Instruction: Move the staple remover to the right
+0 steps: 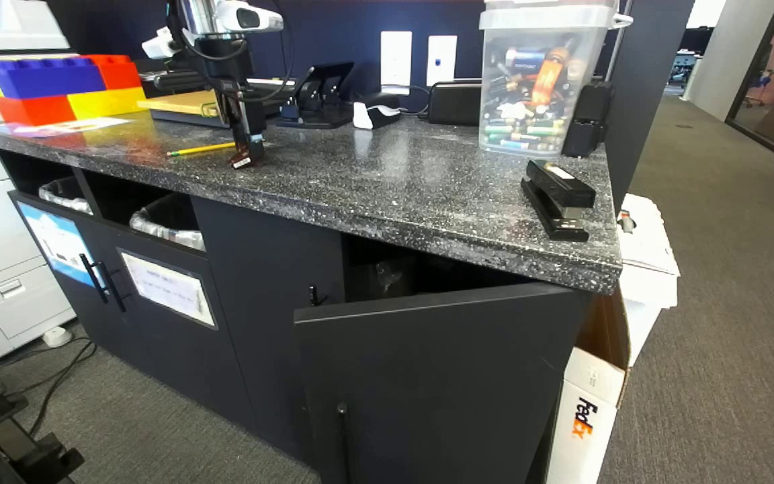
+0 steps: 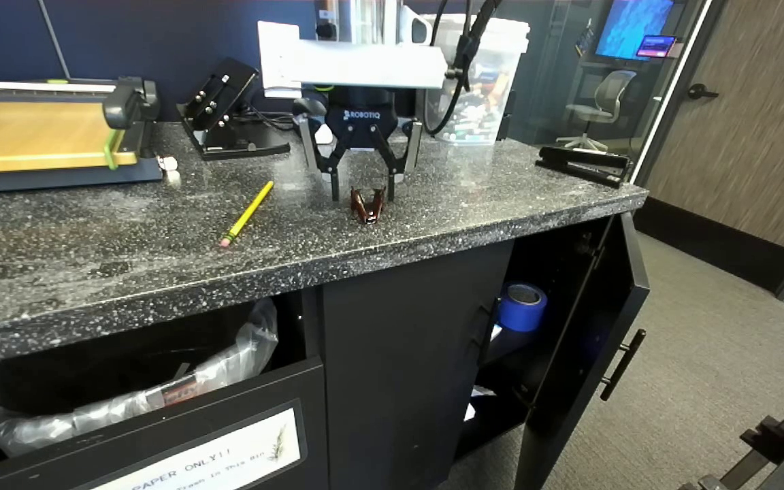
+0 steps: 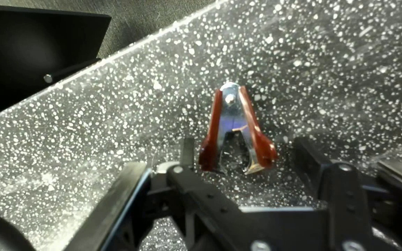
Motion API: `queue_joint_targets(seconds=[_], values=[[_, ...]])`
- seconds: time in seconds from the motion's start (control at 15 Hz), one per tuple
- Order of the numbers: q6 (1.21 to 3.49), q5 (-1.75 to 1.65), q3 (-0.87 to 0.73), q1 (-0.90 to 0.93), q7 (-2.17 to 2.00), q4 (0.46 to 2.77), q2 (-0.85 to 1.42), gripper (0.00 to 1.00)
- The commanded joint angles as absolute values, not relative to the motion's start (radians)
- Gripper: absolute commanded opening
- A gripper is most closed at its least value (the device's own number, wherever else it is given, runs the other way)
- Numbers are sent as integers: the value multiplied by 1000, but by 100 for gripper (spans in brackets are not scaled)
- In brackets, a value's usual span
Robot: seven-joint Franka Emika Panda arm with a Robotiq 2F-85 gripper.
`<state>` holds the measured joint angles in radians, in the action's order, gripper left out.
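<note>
The staple remover is a small dark red pinch tool with a silvery metal middle. It lies on the speckled counter, near its front edge, in both exterior views (image 1: 242, 160) (image 2: 369, 207). In the wrist view the staple remover (image 3: 231, 109) has its jaws apart, with its wide end toward my gripper. My gripper (image 2: 363, 194) is open and low over the counter, with one finger on each side of the staple remover's wide end. In the wrist view, gaps show between both fingers of the gripper (image 3: 245, 148) and the tool. It also shows in an exterior view (image 1: 251, 142).
A yellow pencil (image 2: 248, 214) lies beside the gripper. A long black stapler (image 2: 584, 165) is at the counter's far right end. A clear bin of batteries (image 1: 528, 87), a black stand (image 2: 229, 116) and a paper cutter (image 2: 38, 129) stand toward the back. A cabinet door (image 1: 434, 383) hangs open below.
</note>
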<state>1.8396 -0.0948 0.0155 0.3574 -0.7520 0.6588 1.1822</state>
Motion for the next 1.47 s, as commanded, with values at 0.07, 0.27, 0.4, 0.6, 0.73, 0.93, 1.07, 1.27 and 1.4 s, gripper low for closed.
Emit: queue_joint_targets(seconds=[0.07,0.27,0.4,0.6,0.73,0.93,1.07,1.27,1.4], values=[[1772,-88,13,356,-775,557,1216,35],[1738,-80,18,345,-779,541,1213,13],[1708,-67,24,327,-781,529,1205,2],[1701,-54,22,272,-785,500,1181,6],[1727,-49,16,222,-807,485,1183,6],[1722,-29,-14,144,-843,372,1243,6],[1721,-14,-24,85,-877,353,1259,6],[1756,8,-35,14,-918,449,1227,6],[1741,12,-49,-23,-941,397,1271,6]])
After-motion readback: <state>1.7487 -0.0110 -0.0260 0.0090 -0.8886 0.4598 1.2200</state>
